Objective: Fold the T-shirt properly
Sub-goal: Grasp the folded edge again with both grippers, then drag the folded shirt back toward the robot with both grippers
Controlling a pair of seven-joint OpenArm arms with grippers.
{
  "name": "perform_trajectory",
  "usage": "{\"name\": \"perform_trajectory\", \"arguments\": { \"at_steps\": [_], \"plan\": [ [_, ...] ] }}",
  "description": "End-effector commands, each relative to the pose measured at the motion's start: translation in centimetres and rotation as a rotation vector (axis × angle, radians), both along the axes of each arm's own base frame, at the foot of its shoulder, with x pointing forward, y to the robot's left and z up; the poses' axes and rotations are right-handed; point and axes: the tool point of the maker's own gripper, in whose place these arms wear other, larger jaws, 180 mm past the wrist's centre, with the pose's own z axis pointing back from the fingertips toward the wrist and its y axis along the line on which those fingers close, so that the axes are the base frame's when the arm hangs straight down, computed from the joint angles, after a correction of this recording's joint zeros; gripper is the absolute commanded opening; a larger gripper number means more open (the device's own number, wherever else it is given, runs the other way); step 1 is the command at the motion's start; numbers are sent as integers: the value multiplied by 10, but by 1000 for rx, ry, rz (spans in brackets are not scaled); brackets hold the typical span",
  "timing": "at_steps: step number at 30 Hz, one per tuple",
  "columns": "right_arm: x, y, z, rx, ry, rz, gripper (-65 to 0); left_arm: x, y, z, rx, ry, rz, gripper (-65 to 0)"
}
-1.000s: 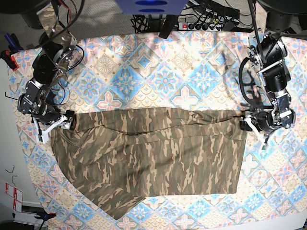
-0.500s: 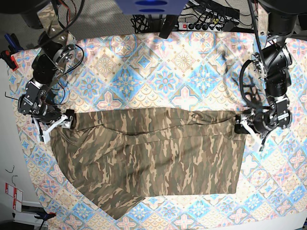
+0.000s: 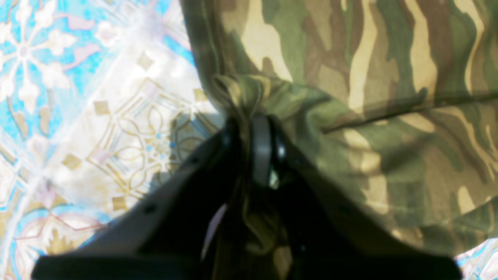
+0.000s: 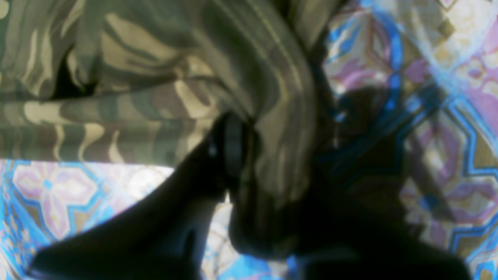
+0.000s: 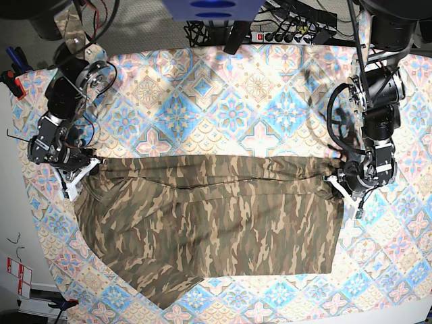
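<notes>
The camouflage T-shirt lies spread across the front half of the table, its upper edge pulled taut between my two grippers. My left gripper is shut on the shirt's upper right corner; in the left wrist view a bunch of fabric is pinched between the fingers. My right gripper is shut on the shirt's upper left corner; in the right wrist view the fabric drapes over the fingers. A pointed flap hangs at the lower left.
The tile-patterned tablecloth covers the table. A power strip and cables lie beyond the left edge. A red-tipped tool sits at the far left. The tablecloth runs on below the shirt.
Both grippers have stayed roughly where they were, still holding the shirt. The upper edge has straightened and the bunched fold near the right has smoothed out.
</notes>
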Motion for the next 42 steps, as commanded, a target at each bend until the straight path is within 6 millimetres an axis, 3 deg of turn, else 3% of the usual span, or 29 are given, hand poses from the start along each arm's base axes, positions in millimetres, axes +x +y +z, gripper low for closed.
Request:
{"name": "perform_trajectory", "arguments": {
  "at_steps": [1,5,7,15,20,24,28,33,35,42],
  "plan": [
    [3,-17,9,-38,-2,-11,-610,-100,-58,-54,-52,344,-219,-650],
    [-20,-21,-4,-52,57,-9,-611,-116,-51,-61,-27,346,-222,-650],
    [-22,-25,-2,-69,64,-9,-611,-125,-36,-61,9,359,-220,-650],
    [-54,-37,-10,-118,151,-5,-611,-133,1,-33,227,317,-287,-650],
    [-79,-37,-22,-119,217,0,-612,-149,11,-20,309,314,-313,-650],
    [-99,-38,-31,-122,255,0,-612,-169,12,-25,317,339,-324,-650],
    [-117,-66,-18,-190,230,-60,-612,-192,17,-32,311,375,-313,-650],
    [-159,-94,-2,-302,296,-91,-612,-215,30,-36,319,417,-288,-650],
    [-170,-99,3,-334,314,-88,-612,-224,39,-36,331,436,-287,-650],
    [-205,-103,-1,-360,396,-75,-612,-258,42,-43,327,496,-297,-650]
  ]
}}
